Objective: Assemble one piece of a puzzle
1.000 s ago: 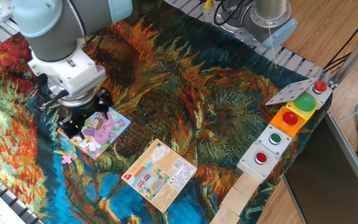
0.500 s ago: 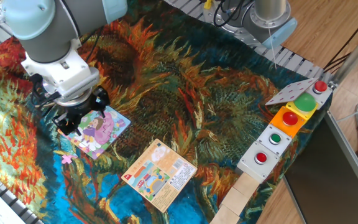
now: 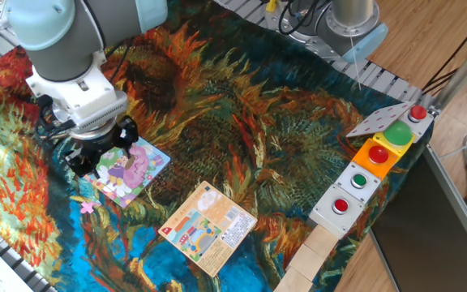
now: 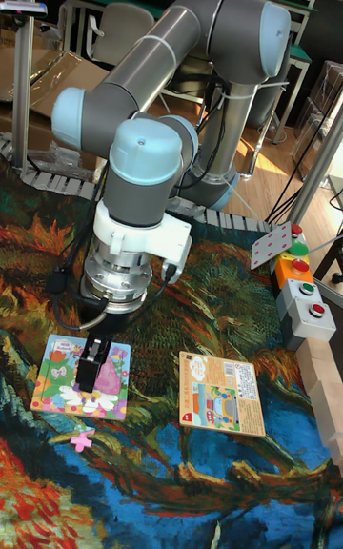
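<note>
Sunflower-patterned cloth is covering the table in the fixed view, where the gripper (image 3: 94,160) is hanging over the puzzle (image 3: 133,172), while in the tall view the piece (image 4: 82,437) is lying just below the board, jaws seemingly wide and empty, needing centring above it before closing.

The puzzle (image 3: 130,172) sits at the left of the frame with the gripper (image 3: 94,161) right over its left corner. The piece (image 3: 88,206) lies just below it, the card (image 3: 208,226) lower center, the button boxes (image 3: 371,169) far right.
</note>
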`<state>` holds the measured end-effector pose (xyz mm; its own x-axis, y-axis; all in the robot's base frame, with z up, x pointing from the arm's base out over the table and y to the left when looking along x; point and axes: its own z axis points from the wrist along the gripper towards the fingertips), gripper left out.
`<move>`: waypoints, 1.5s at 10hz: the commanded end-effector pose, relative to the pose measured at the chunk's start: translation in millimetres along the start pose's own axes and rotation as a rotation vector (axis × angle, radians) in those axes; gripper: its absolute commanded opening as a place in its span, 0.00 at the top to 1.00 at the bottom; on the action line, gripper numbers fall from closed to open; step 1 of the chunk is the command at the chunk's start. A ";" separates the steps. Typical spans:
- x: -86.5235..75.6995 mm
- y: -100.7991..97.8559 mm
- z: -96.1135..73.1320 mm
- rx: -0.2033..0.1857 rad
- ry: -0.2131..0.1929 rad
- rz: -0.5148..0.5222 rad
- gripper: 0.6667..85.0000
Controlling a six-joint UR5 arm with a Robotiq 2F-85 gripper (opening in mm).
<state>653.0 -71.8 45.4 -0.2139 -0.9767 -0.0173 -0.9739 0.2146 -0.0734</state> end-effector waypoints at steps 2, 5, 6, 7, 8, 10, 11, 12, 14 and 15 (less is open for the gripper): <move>-9.8 -10.1 -1.7 0.036 -0.043 0.030 0.34; 6.0 -14.4 8.1 0.001 0.001 -0.016 0.34; 8.4 -20.3 15.9 -0.006 0.009 -0.030 0.36; 7.9 -25.1 21.4 -0.006 0.006 -0.033 0.38; 6.6 -22.2 21.6 -0.018 0.002 -0.030 0.38; 6.2 -18.9 20.9 -0.028 0.001 -0.019 0.38; 9.8 -19.3 20.8 -0.026 0.015 -0.012 0.38; 12.8 -22.4 20.8 -0.014 0.026 -0.011 0.40; 6.0 -43.5 28.4 0.004 0.008 -0.009 0.41; 2.5 -53.9 33.3 0.006 0.005 -0.012 0.41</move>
<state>686.7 -87.1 21.7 -0.1960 -0.9806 0.0042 -0.9784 0.1952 -0.0680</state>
